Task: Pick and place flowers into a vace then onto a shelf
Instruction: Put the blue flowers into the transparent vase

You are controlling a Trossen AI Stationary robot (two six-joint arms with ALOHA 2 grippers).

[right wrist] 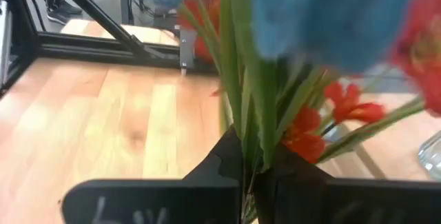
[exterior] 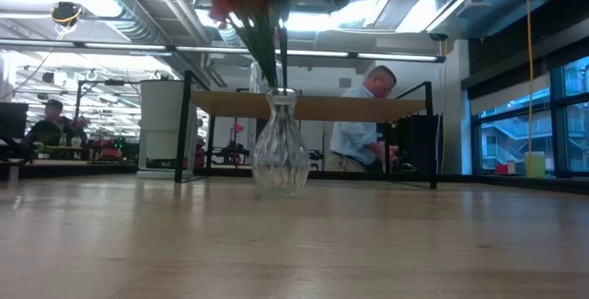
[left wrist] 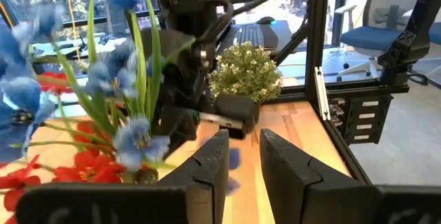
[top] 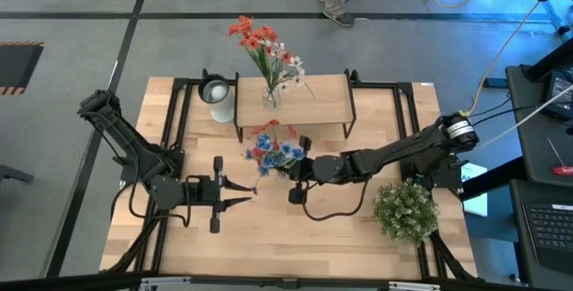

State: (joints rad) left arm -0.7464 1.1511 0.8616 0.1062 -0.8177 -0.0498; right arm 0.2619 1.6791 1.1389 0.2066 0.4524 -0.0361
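My right gripper (top: pixel 288 169) hovers just in front of the shelf (top: pixel 322 103), shut on a bunch of flowers (top: pixel 269 150) with blue and red blossoms. My left gripper (top: pixel 249 194) waits open a little nearer and to the left, and its wrist view (left wrist: pixel 242 162) faces the bunch (left wrist: pixel 117 114). A glass vase (top: pixel 271 97) holds red and white flowers (top: pixel 260 45). The high view shows it on the plank's left part. In the low view a second, empty vase (exterior: pixel 281 143) has its foot at tabletop level in front of the plank (exterior: pixel 368 108). My right gripper pinches several green stems (right wrist: pixel 251 138) of the bunch together between its two fingers (right wrist: pixel 224 162). It reaches in level from the table's right. The blossoms (left wrist: pixel 89 169) fan out past the fingers toward the left and the shelf. Whether the stem ends touch the table does not show.
A white cylinder (top: pixel 218 99) stands left of the shelf. A bushy green-and-white plant (top: pixel 407 209) sits near the table's right near corner, beside the right arm. Black frame rails (top: pixel 170 121) run along the table's sides. A person (exterior: pixel 363 120) stands beyond the far edge.
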